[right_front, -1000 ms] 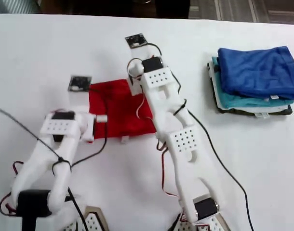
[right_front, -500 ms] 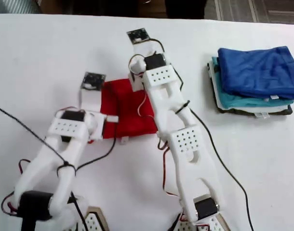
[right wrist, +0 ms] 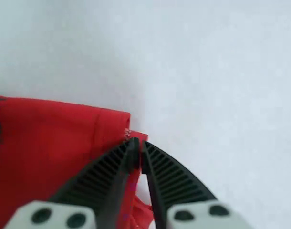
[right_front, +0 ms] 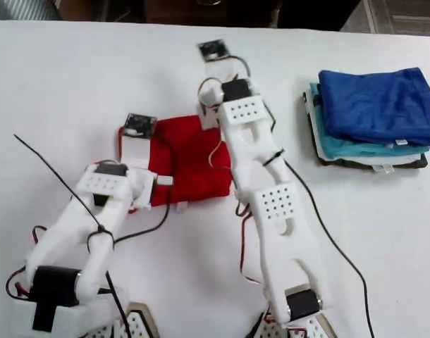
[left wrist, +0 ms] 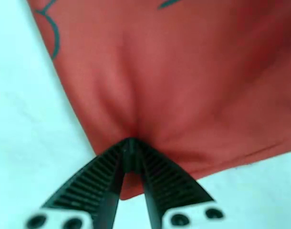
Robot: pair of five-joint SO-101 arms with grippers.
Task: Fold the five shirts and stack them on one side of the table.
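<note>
On the white table (right_front: 67, 77): folded red cloth shirt (right_front: 190, 165), left gripper (left wrist: 131, 144) pinching one edge, right gripper (right wrist: 136, 145) clamped on a corner; stack of folded blue, teal and dark shirts (right_front: 373, 116) well apart.

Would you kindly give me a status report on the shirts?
Left end effector shut on red shirt. Right end effector likewise. Nothing blocking folded stack.

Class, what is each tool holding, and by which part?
Both hold the red shirt: the left tool pinches cloth near one corner, the right tool pinches another corner.
</note>
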